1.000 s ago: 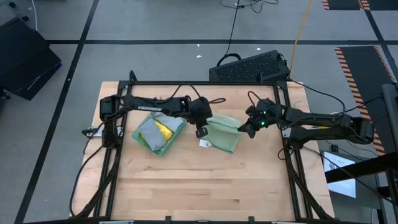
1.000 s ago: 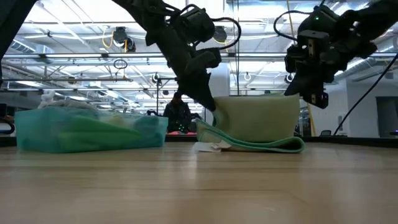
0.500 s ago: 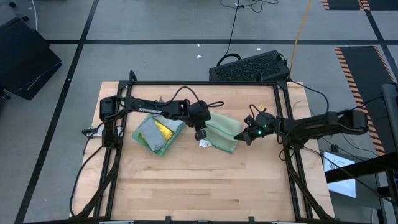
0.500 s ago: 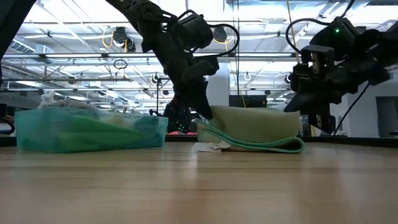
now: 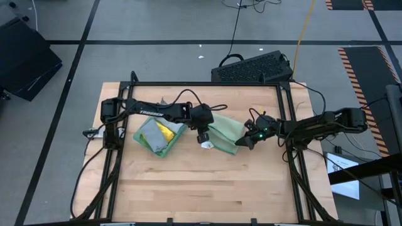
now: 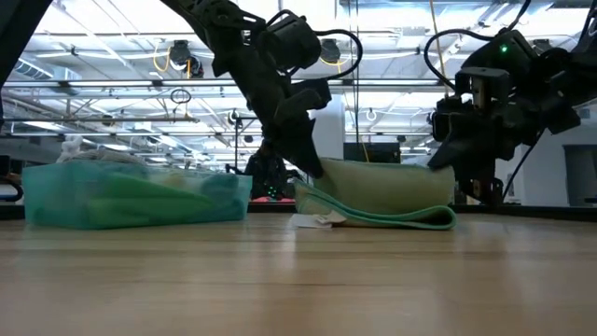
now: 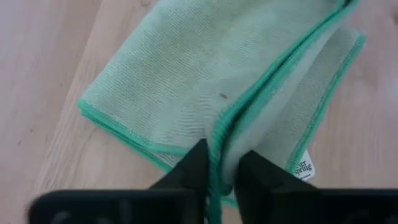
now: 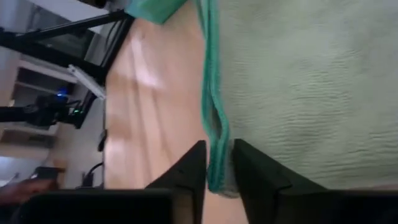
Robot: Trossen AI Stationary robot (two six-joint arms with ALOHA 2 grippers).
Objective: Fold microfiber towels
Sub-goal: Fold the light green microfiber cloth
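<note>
Vs 1 s ago: pale sage towel (image 5: 225, 133) now sags flatter on the bench (image 5: 188, 188) at frame centre; right tool (image 5: 241, 143) dropped lower. Left tool (image 5: 203, 136) and right tool each stand a little apart w/ towel's green hem between the fingers. Pile of towels (image 5: 158, 134) left of centre. White tag (image 7: 303, 167): print partly readable. Arm reads "TROSSEN".

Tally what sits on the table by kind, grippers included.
Sage towel, being folded: 1
Towel pile, counted as one: 1
White tag: 1
Grippers, left gripper and right gripper, each with the sage towel's edge between its fingers: 2
Total: 5
</note>
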